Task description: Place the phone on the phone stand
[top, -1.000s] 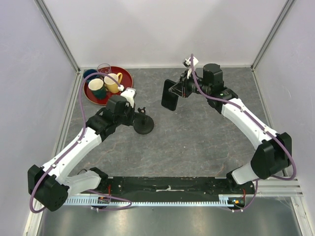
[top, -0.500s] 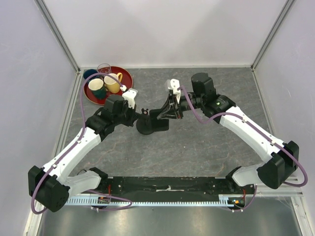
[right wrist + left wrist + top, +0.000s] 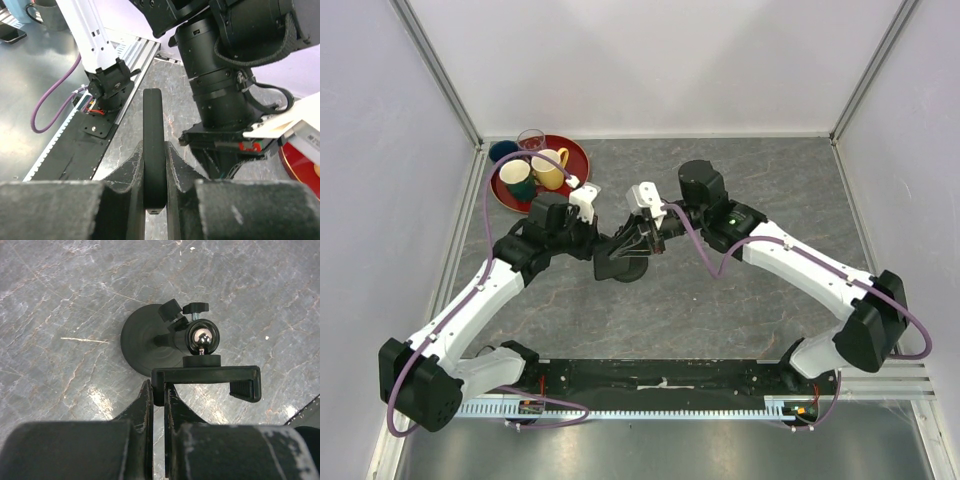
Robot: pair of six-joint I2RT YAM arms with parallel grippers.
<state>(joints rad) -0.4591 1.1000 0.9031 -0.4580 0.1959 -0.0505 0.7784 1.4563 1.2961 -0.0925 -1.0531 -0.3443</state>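
- Two arms rise from the near edge of the table (image 3: 740, 300) and lean inward, so that their grippers come together a little left of the table's middle.
- The left gripper (image 3: 158, 392) is pinched tight on the phone stand (image 3: 206, 376). Its wrist view shows both fingers pressed against the left end of the stand's clamp bracket. The bracket's right end is free.
- The phone stand is held up off the table, its round disc base tilted above the grey, stone-patterned surface. Above the base sit a shiny ball joint and two small black thumb knobs, and the bracket lies crosswise on top.
- The right gripper (image 3: 154, 150) is clamped on the phone (image 3: 152, 112). In the right wrist view the phone shows edge-on as a thin black slab squeezed between the two fingers. Its rounded end sticks out past the fingertips.
- Seen from above, the right gripper is just beside the left one, above the stand's base. The phone is held in the air, off the table and close to the bracket. The dark parts overlap there, so I cannot tell whether phone and bracket touch.
- In the right wrist view the black wrist of the left arm fills the space just beyond the phone.
- Farthest back, toward the table's far left corner, lies a round red tray (image 3: 582, 160). It carries a yellow mug (image 3: 550, 168), a teal mug (image 3: 516, 180), a dark blue cup (image 3: 502, 150) and a clear glass (image 3: 531, 138).
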